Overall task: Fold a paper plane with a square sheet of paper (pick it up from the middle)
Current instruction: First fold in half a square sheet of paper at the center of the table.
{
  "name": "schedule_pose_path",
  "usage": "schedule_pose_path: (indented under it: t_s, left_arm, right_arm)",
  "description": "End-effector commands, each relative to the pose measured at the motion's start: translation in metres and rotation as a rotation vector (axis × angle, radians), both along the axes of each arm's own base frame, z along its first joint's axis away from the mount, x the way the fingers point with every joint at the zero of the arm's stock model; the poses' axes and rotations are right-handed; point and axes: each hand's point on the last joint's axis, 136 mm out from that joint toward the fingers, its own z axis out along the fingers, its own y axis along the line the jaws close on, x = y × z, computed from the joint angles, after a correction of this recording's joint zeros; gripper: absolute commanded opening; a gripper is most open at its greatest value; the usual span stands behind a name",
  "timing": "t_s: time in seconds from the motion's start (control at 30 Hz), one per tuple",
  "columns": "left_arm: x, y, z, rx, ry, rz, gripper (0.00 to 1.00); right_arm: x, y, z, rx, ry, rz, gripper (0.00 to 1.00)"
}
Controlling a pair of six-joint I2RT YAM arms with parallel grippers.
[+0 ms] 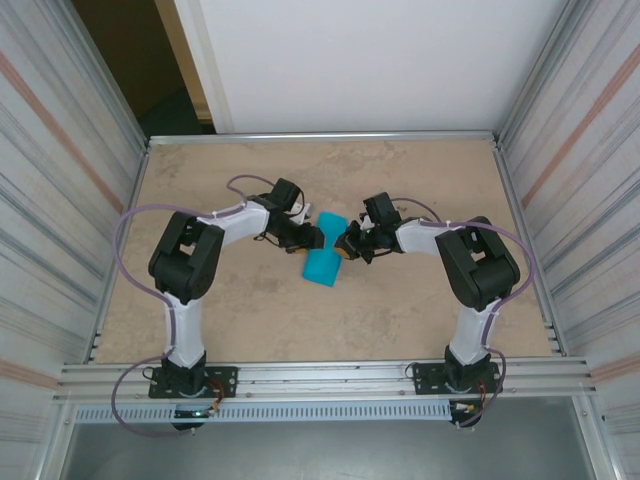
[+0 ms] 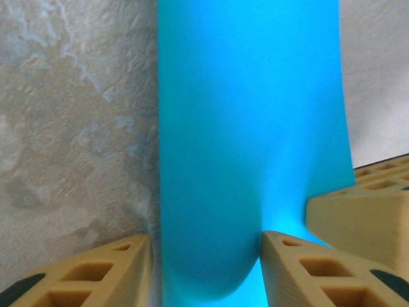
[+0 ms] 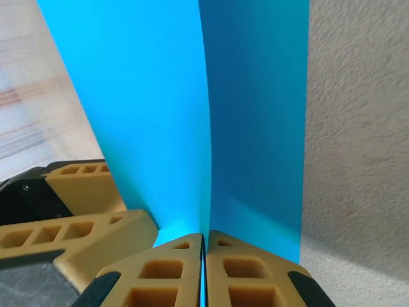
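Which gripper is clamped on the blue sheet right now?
The right gripper: it pinches the sheet shut. The left gripper straddles it, jaws apart.

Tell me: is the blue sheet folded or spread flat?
Folded. The square sheet of paper stands in two layers meeting at a crease above the right gripper, whose fingertips pinch it.
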Motion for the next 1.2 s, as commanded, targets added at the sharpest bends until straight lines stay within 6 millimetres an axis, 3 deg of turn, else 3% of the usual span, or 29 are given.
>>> schedule_pose_path:
  t_s: [0.0,0.07,0.17,0.33,0.37,0.8,1.0,1.17]
  left_arm:
    - [-0.003,0.007,-0.015,0.070,0.026,0.005,0.44]
    - [-0.005,0.010,-0.021,0.096,0.037,0.012,0.44]
    - [-0.010,0.018,-0.036,0.176,0.057,0.020,0.41]
    - [-0.015,0.021,-0.045,0.212,0.064,-0.008,0.39]
    - [-0.020,0.022,-0.056,0.228,0.083,-0.022,0.39]
    - [-0.053,0.024,-0.082,0.361,0.083,-0.204,0.37]
    - [-0.057,0.022,-0.090,0.358,0.107,-0.205,0.36]
    - [-0.064,0.024,-0.104,0.394,0.134,-0.236,0.37]
  right_arm:
    - [-0.004,-0.009,0.003,-0.017,0.007,-0.016,0.15]
    - [-0.004,-0.017,0.006,-0.034,-0.003,-0.026,0.24]
    - [-0.001,-0.030,0.012,-0.038,-0.012,-0.069,0.46]
    - [0.001,-0.044,0.021,-0.083,-0.050,-0.100,0.52]
    - [0.000,-0.048,0.020,-0.096,-0.055,-0.107,0.53]
    - [-0.002,-0.082,0.020,-0.194,-0.088,-0.158,0.53]
    - [0.000,-0.086,0.027,-0.182,-0.113,-0.171,0.51]
    - [0.002,-0.085,0.022,-0.180,-0.108,-0.176,0.49]
